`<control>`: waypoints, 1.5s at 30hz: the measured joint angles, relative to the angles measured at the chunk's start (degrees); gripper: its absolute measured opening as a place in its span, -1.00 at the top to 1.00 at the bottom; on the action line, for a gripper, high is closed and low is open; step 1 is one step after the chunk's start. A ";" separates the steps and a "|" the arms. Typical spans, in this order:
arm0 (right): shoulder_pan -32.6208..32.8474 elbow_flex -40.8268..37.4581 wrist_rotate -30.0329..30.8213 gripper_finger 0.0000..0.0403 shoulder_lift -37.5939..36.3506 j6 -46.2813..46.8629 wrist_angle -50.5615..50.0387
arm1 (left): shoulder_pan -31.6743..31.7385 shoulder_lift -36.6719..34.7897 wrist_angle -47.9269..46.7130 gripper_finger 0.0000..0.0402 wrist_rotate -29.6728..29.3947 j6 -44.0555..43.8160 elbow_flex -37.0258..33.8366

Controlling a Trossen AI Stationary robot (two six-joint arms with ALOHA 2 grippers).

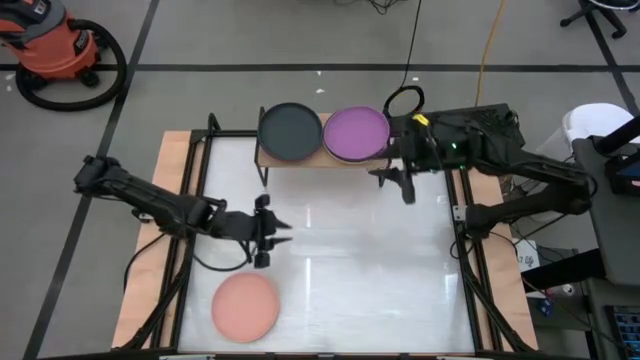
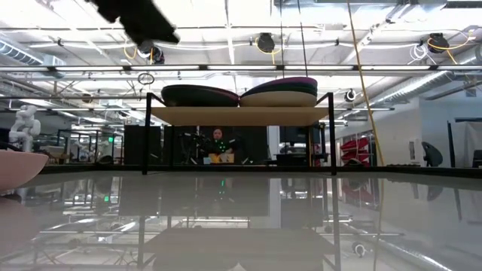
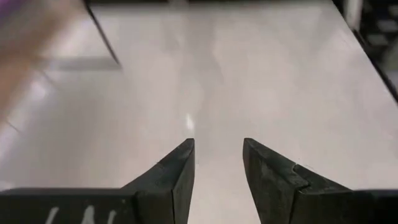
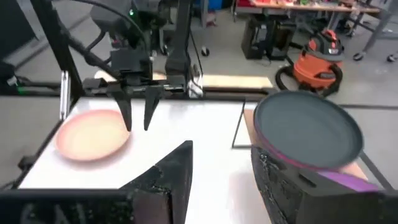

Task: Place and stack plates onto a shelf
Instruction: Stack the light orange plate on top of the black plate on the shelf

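The shelf (image 1: 322, 158) stands at the table's far edge, a wooden top on thin black legs (image 2: 241, 115). A dark grey plate (image 1: 290, 130) tops its left pile. A purple plate (image 1: 357, 133) tops its right pile (image 2: 280, 89), with a paler plate under it. A salmon pink plate (image 1: 245, 305) rests on its base on the table near the near edge, left of centre. My left gripper (image 1: 281, 232) is open over the table's middle left, far side of the pink plate. My right gripper (image 1: 396, 181) is open just near-right of the purple plate, holding nothing.
The white table (image 1: 370, 280) has wooden side strips and black frame rails along both sides. An orange shop vacuum (image 1: 55, 45) and cables lie on the floor beyond the far edge. A white bucket (image 1: 590, 125) stands off to the right.
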 joint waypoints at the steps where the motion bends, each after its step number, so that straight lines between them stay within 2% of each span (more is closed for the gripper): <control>1: 1.60 -0.01 1.76 0.29 -0.41 0.19 -1.04 | 0.16 0.53 -2.26 0.29 2.32 -1.77 0.33; 8: 9.69 -6.30 9.06 0.29 -2.94 2.25 -0.12 | 0.53 4.05 -12.49 0.29 16.35 -11.93 0.56; 18: 16.40 -19.37 10.44 0.29 -4.87 9.06 9.19 | -4.17 12.08 -16.49 0.29 25.80 -15.98 0.56; 27: 20.19 -24.28 10.60 0.29 -5.21 10.81 14.52 | -5.85 16.55 -18.03 0.29 27.01 -15.98 0.18; 33: 22.16 -24.28 10.88 0.29 -5.23 11.76 15.62 | -5.60 16.81 -14.92 0.29 28.25 -16.84 -4.22; 38: 23.69 -24.28 15.19 0.29 -5.21 11.01 15.22 | -5.35 16.85 -11.54 0.29 28.71 -17.31 -7.35; 41: 24.10 -24.28 16.44 0.29 -5.21 10.48 15.27 | -5.26 16.85 -11.57 0.37 28.15 -16.50 -7.62; 45: 24.14 -24.28 16.43 0.29 -5.21 10.29 15.27 | -4.60 16.83 -11.39 0.60 28.08 -15.23 -7.62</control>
